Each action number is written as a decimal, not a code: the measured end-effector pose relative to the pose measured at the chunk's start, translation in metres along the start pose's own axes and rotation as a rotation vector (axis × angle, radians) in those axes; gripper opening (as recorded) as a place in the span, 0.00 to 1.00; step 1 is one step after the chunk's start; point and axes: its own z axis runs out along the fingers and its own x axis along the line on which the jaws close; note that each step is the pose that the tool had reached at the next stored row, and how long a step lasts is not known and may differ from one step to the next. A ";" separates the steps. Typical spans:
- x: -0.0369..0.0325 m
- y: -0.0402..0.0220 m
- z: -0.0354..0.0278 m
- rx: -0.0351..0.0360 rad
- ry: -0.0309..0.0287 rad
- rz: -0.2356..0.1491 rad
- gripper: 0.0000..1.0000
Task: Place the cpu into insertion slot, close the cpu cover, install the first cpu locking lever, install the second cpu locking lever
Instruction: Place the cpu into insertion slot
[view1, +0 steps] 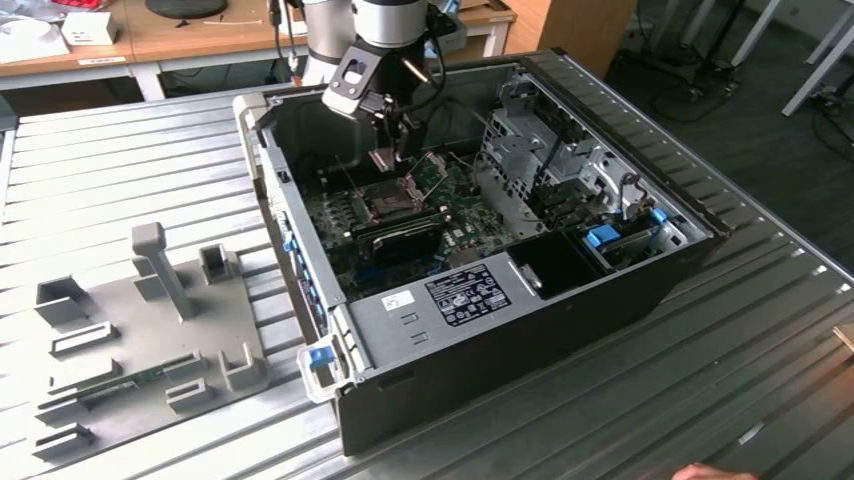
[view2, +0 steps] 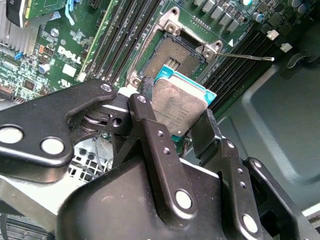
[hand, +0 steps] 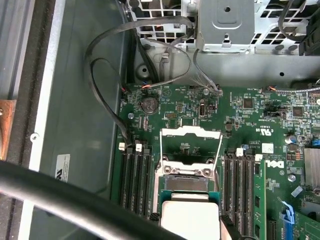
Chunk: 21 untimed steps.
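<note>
The cpu (view2: 181, 102) is clamped by its edges between the gripper's (view2: 176, 114) two black fingers (view2: 150, 131), grey top showing and tilted. It hangs just above the slot (view2: 175, 59) without touching it. In the first wrist view the cpu (hand: 190, 220) overlaps the near edge of the slot (hand: 187, 182), whose dark centre lies bare. The cover (hand: 190, 131) stands swung up behind it. A thin lever (view2: 250, 58) juts out from one slot corner.

The slot sits in a green board (hand: 250, 130) between rows of black memory slots (hand: 135, 175). The board carries white printed lettering.

The board lies inside an open case (view1: 641, 290) on a slatted metal table (view1: 134, 170). A black-and-white label (view1: 467, 292) is stuck on the case's inner plate, and a white sticker (hand: 61, 170) on its wall. At the exterior view's left a grey holder (view1: 147, 330) carries upright blocks.
</note>
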 end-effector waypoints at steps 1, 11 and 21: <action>0.0000 0.0000 0.0000 0.0000 -0.0001 0.000 0.54; -0.0001 -0.0007 0.0069 -0.0001 -0.0001 0.003 0.54; -0.0002 -0.0017 0.0174 -0.0002 -0.0006 0.014 0.54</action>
